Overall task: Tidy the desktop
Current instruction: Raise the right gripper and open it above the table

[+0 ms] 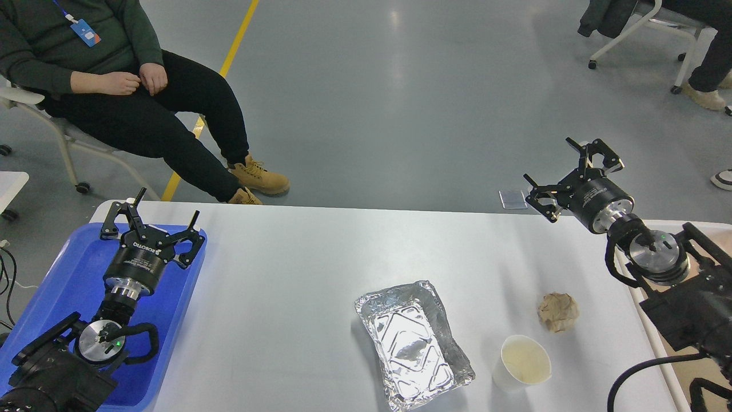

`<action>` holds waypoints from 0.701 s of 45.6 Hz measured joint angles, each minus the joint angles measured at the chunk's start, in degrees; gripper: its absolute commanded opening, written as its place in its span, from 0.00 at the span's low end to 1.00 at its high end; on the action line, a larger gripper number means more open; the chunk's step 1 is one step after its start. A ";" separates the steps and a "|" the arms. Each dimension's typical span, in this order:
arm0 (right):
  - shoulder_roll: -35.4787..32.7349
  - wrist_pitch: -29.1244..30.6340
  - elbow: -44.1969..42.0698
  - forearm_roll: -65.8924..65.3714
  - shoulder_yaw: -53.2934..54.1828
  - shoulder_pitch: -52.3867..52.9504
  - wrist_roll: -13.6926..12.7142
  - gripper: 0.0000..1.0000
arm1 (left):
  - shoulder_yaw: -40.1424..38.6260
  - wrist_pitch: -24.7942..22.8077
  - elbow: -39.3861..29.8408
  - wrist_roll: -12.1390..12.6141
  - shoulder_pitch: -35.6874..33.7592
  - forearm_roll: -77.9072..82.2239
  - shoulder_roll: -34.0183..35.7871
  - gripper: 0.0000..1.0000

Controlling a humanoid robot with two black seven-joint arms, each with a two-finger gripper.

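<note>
The desktop (297, 269) is a wide white tabletop filling the lower part of the view. On it lie an empty foil tray (412, 343), a white paper cup (523, 361) with pale liquid inside, and a crumpled brown paper ball (558, 312). My left gripper (151, 218) hovers open above the blue tray (57, 286) at the left edge, holding nothing. Over the far right corner of the tabletop my right gripper (563, 171) is raised, open and empty, well behind the paper ball.
A beige bin (663, 337) stands past the table's right edge, under my right arm. A seated person (131, 97) is beyond the far left corner, and a chair with another person (686, 46) at the far right. A small flat card (513, 198) lies on the floor.
</note>
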 measured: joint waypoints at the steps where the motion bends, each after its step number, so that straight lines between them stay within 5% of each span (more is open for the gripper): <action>1: 0.01 0.01 0.00 -0.03 -0.01 0.00 0.00 1.00 | 0.00 0.00 0.00 0.00 0.00 0.00 0.01 0.99; 32: -0.91 0.06 0.92 -1.09 -2.71 0.66 -0.37 1.00 | 0.76 0.06 0.00 -0.22 -0.08 0.00 0.23 0.99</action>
